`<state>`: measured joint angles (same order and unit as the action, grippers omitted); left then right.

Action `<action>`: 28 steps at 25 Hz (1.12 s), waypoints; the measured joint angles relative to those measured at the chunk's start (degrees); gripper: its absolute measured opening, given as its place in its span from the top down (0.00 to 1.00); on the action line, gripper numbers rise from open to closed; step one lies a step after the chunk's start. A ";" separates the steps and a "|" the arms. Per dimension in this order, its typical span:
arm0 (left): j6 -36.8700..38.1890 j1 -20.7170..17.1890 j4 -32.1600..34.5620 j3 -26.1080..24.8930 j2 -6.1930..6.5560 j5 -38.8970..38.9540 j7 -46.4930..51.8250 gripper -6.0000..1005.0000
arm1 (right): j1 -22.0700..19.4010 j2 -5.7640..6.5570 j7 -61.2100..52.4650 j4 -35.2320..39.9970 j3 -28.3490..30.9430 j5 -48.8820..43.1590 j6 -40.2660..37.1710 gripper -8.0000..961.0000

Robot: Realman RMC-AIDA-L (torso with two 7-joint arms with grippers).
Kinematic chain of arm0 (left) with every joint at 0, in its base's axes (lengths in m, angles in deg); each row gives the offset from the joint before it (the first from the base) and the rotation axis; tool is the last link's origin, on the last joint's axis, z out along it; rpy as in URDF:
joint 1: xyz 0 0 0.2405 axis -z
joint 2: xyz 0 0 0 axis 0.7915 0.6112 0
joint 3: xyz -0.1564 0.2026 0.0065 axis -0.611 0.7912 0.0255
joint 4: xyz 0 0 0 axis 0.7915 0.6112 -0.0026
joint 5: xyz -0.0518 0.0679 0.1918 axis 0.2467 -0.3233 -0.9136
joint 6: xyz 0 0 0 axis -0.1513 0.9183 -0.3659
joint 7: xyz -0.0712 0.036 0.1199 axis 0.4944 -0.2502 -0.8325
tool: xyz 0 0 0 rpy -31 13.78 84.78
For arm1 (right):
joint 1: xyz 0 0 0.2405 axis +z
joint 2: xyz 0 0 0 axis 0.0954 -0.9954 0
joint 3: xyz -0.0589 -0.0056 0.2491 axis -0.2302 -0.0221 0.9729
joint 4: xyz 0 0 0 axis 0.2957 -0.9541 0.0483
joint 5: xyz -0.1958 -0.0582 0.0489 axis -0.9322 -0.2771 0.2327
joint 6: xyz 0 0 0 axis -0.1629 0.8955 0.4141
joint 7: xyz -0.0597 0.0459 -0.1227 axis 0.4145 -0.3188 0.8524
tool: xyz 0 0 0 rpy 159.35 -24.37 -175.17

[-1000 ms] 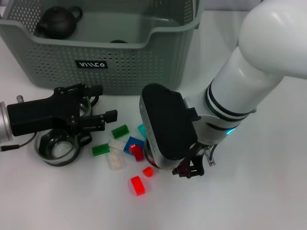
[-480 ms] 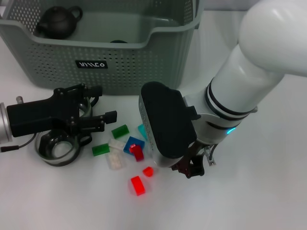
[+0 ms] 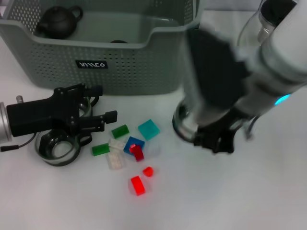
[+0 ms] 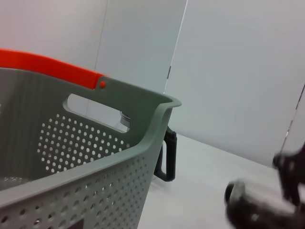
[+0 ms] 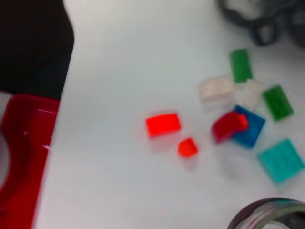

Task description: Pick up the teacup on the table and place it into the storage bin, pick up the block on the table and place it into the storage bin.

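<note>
1. The left gripper (image 3: 91, 111) sat in front of the storage bin (image 3: 144, 72), below its label, fingers apart w/ nothing between them, just above a dark glass cup (image 3: 57, 147) on the table.
2. The loose blocks (image 3: 128, 148) lay in front of the bin, between the two grippers: green, white, blue, teal, red.
3. The right gripper (image 3: 214, 140) was right of the blocks, near the bin's front right corner, holding a round glass item (image 3: 181, 122); fingers blurred.
4. Judged step: glass item pick-up. Next it prob. needs to carry the glass item away from the blocks, which lay well left of the right gripper.
</note>
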<state>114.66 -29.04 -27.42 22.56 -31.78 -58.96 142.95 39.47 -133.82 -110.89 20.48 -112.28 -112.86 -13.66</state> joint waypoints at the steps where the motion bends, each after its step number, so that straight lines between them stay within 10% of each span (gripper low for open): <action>1: 0.02 0.00 0.03 -0.02 0.00 0.01 0.00 0.13 | -0.13 -0.02 -0.03 2.31 2.93 0.59 -2.84 0.94; 8: 0.05 0.47 0.00 -0.04 0.20 0.10 0.01 0.13 | 5.71 0.06 -0.08 8.78 22.08 11.45 -15.19 0.94; 18: 0.09 0.65 0.14 -0.03 0.26 0.11 0.01 0.13 | 13.50 -0.14 1.91 8.08 40.16 16.86 -11.30 0.94; 28: -0.31 1.17 0.10 -0.10 0.40 0.27 0.01 0.13 | 19.31 0.39 0.95 -15.51 34.80 9.79 28.37 0.94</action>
<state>114.35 -27.87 -27.31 22.46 -31.38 -58.69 142.96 58.79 -133.43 -109.94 4.96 -77.47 -103.06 14.71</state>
